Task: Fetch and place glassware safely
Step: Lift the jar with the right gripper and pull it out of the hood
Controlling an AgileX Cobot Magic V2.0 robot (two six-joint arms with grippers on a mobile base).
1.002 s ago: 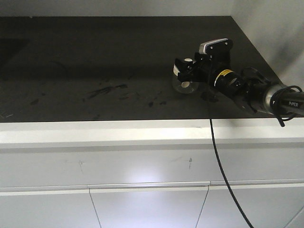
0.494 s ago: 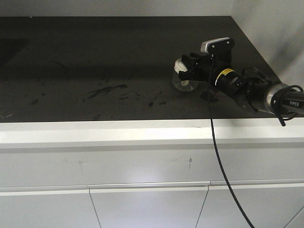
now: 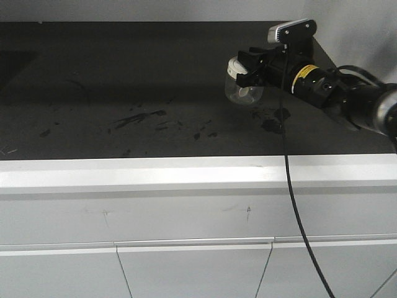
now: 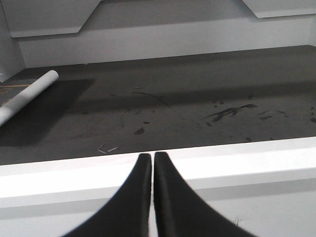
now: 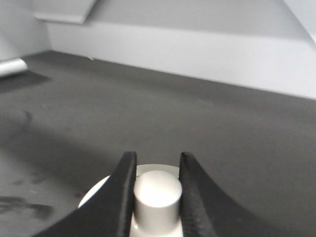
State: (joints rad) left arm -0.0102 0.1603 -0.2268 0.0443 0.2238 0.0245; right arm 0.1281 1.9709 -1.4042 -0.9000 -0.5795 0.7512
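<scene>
Right wrist view: right pincer clamps the lid knob; jar hangs above the counter. We judge it light, slick, brittle; a body grip looks safer. Left pincer closed, empty.

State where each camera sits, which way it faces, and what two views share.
Front exterior: in front of the white cabinet, looking down at the dark countertop; shows the right arm and right gripper holding the glass jar.
Left wrist: behind the shut left gripper, facing across the countertop to the back wall.
Right wrist: behind the right gripper, looking along its fingers clamped on the jar's lid knob.
Shared: front and right wrist both show the jar's off-white lid.
</scene>
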